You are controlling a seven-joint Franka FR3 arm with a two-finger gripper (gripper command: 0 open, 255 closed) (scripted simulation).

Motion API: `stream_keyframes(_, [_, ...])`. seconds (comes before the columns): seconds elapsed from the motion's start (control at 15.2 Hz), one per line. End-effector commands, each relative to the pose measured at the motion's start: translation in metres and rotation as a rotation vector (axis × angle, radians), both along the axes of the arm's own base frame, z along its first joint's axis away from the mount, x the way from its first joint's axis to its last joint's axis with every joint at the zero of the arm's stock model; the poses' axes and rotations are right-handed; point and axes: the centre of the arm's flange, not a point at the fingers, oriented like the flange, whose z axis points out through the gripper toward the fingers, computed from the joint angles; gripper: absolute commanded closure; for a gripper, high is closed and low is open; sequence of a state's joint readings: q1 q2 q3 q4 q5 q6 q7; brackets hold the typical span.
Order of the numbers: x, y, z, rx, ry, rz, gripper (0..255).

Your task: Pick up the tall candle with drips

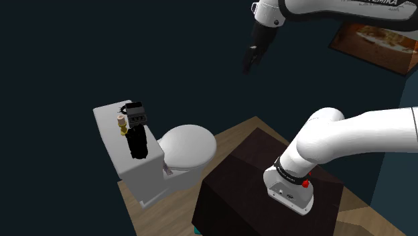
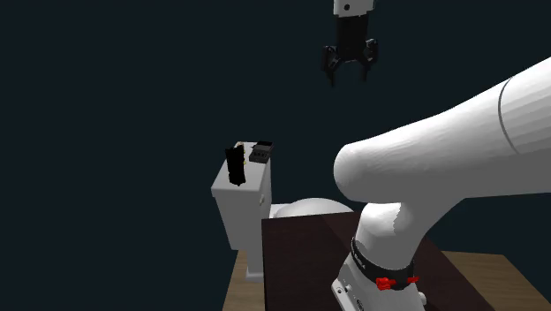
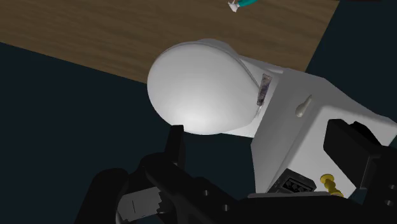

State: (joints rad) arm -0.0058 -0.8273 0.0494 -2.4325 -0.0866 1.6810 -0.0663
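One tall black candle (image 1: 138,144) stands on the white toilet tank (image 1: 106,119), beside a small black box (image 1: 136,115) | claw (image 2: 350,75) spread wide, empty, high above | advice: descend centred over candle, close at mid-body.

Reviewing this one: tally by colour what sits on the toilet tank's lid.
Black: 2, the tall candle and a small boxy item.
Gold: 1, a small piece.
Total: 3.
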Motion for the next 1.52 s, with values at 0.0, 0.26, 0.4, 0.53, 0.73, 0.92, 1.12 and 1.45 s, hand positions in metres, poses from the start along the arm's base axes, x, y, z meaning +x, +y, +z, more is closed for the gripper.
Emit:
stream_keyframes(0.0, [0.0,0.0,0.0,0.0,0.0,0.0,0])
stream_keyframes(0.26, [0.029,0.022,-0.032,0.035,-0.004,0.026,0])
stream_keyframes(0.4, [0.044,0.034,-0.048,0.052,-0.006,0.039,0])
stream_keyframes(0.53, [0.058,0.047,-0.064,0.07,-0.008,0.051,0])
stream_keyframes(0.73, [0.079,0.066,-0.087,0.096,-0.01,0.071,0])
stream_keyframes(0.92, [0.1,0.086,-0.109,0.122,-0.013,0.09,0])
stream_keyframes(1.12, [0.121,0.108,-0.131,0.149,-0.016,0.109,0])
stream_keyframes(1.45, [0.155,0.146,-0.166,0.192,-0.021,0.141,0])
